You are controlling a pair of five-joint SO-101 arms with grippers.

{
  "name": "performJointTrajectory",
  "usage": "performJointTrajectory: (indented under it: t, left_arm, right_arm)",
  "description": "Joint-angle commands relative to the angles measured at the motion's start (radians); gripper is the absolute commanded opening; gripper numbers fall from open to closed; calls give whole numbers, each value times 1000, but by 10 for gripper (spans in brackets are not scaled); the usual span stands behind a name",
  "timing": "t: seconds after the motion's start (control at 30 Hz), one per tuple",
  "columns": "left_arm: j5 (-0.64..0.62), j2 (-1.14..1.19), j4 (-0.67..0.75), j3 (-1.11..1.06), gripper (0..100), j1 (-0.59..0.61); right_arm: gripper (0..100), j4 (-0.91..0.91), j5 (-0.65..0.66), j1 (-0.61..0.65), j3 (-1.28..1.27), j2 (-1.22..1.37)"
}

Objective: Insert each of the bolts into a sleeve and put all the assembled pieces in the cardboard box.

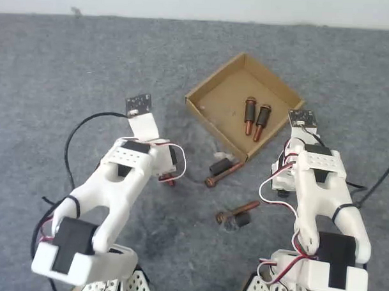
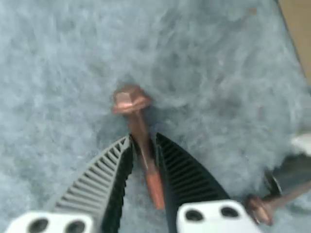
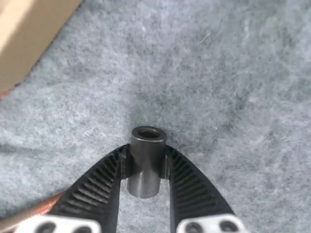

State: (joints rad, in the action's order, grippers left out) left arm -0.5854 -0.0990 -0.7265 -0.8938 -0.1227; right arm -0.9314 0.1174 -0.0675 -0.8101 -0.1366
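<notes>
— Gripping a bolt (image 2: 141, 128) by its shank, the left gripper (image 2: 142, 139) hangs over the carpet (image 2: 218, 87). What lies around it?
— Two loose pieces (image 1: 222, 171) (image 1: 235, 215), bolts not yet sleeved, lie on it near the box (image 1: 223, 98); two finished pieces (image 1: 250, 115) (image 1: 262, 121) rest inside.
— And the right gripper (image 3: 146, 150)?
— Its fingers clamp a sleeve (image 3: 146, 162). From above, the right arm (image 1: 321, 188) covers that sleeve; the right wrist view shows its open bore.

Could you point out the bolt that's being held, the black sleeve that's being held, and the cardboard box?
held bolt (image 2: 144, 153): left wrist view, on its copper shank below the head.
held sleeve (image 3: 146, 165): right wrist view, on its dark side wall.
cardboard box (image 1: 221, 102): high view, on its bare floor.
</notes>
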Motion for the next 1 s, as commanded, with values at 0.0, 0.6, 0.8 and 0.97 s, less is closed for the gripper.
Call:
performJointTrajectory:
  t: [0.0, 0.6, 0.8, 0.97]
  left_arm:
    - [-8, 5, 8, 64, 73, 54]
    - [-8, 71, -52, 133, 70, 29]
    - [-5, 226, -175, 295, 70, 57]
    - [-3, 230, -187, 306, 47, 57]
  right_arm:
    - [7, 7, -2, -5, 46, -10]
    - [7, 7, -2, -5, 46, -10]
    - [7, 7, -2, -5, 46, -10]
    - [7, 7, -2, -5, 46, -10]
